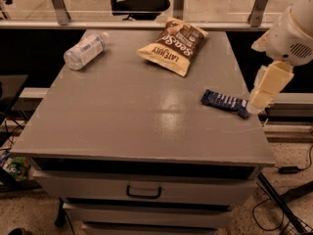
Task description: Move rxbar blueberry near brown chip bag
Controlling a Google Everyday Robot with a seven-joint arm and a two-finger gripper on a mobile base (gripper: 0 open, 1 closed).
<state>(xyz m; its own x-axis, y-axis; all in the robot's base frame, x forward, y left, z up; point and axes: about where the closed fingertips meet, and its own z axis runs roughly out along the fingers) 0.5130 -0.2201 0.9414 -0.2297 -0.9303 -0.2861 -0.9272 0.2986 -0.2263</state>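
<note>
The rxbar blueberry is a small dark navy bar with white lettering, lying flat near the table's right edge. The brown chip bag lies flat at the back centre-right of the table, its tan end facing the front. The two are well apart. My gripper hangs from the white arm at the right side of the table, just right of the bar's right end and well above it.
A clear plastic water bottle lies on its side at the back left. The grey table has drawers below with a handle. A metal rail runs behind the table. Cables lie on the floor at right.
</note>
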